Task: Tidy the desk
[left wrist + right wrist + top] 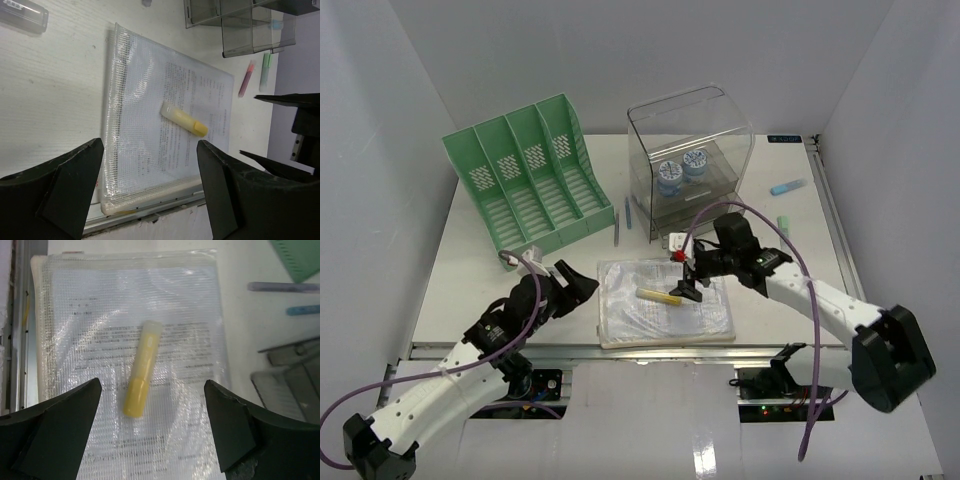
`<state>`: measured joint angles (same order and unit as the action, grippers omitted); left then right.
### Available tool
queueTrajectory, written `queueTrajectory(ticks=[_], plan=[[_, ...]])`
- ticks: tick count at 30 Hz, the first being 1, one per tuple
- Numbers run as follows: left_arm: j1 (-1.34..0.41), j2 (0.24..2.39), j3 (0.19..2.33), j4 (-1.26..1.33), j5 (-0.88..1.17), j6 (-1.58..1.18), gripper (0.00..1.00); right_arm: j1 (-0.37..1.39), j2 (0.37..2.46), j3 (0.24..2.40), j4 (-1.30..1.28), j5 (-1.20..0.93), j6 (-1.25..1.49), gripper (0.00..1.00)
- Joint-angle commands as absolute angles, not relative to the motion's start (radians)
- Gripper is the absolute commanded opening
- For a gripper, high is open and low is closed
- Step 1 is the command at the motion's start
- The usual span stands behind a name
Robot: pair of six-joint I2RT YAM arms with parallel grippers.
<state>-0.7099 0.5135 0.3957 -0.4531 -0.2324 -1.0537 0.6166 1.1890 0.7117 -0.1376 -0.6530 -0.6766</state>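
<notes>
The white desk (470,270) holds a clear mesh document pouch (665,310) with printed papers near its front rail. A yellow highlighter (660,296) lies on the pouch. My left gripper (578,285) is open and empty at the pouch's left edge. My right gripper (688,285) is open and empty just above the pouch, over the highlighter. In the left wrist view the pouch (145,85) and highlighter (184,120) lie beyond my open left gripper (150,190). In the right wrist view the highlighter (141,370) lies on the pouch (90,310), ahead of my open right gripper (152,425).
A green slotted file rack (530,180) stands at the back left. A clear drawer box (690,150) with two blue-lidded items (682,170) stands at the back centre. Two pens (620,222) lie between them. A blue marker (787,186) and a green one (784,224) lie at right.
</notes>
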Motion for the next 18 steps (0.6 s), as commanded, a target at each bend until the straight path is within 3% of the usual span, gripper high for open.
queueTrajectory(ticks=[1,10,18], plan=[[-0.704,0.441,0.435,-0.554,-0.266,-1.066,0.85,0.783,1.352,0.801,-0.280,-0.521,-0.771,0.90],[-0.703,0.346,0.430,-0.656,-0.293,-1.101,0.85,0.963,1.614,0.888,-0.195,-0.207,-0.584,0.93],[-0.703,0.296,0.413,-0.696,-0.310,-1.123,0.84,0.965,1.593,0.872,-0.173,-0.199,-0.583,0.99]])
